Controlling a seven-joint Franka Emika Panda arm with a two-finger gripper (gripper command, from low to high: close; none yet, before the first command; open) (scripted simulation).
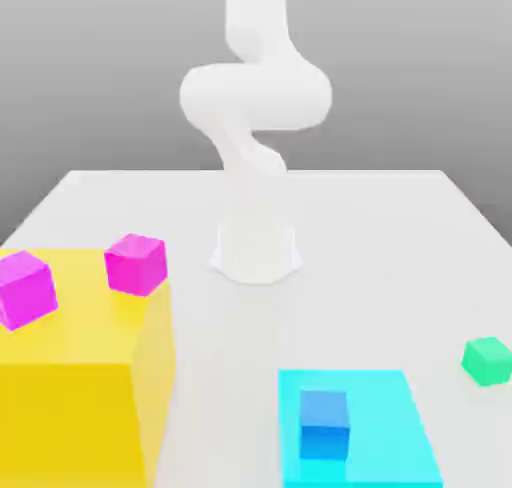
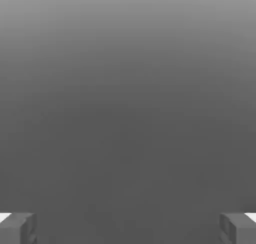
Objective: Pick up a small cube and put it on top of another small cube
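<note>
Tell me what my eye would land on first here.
Probably the big yellow block at the exterior view's left, with two magenta cubes on top. Next, the bright cyan slab in front, carrying a blue cube. Behind them, the white robot arm rises from the pale table.

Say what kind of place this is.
Likely a simulated test scene: a plain white robot arm, a flat pale floor or tabletop, and untextured blocks like the yellow one.

Exterior view — facing arm (image 1: pixel 256 96), hand view — greyness (image 2: pixel 128 113)
</note>
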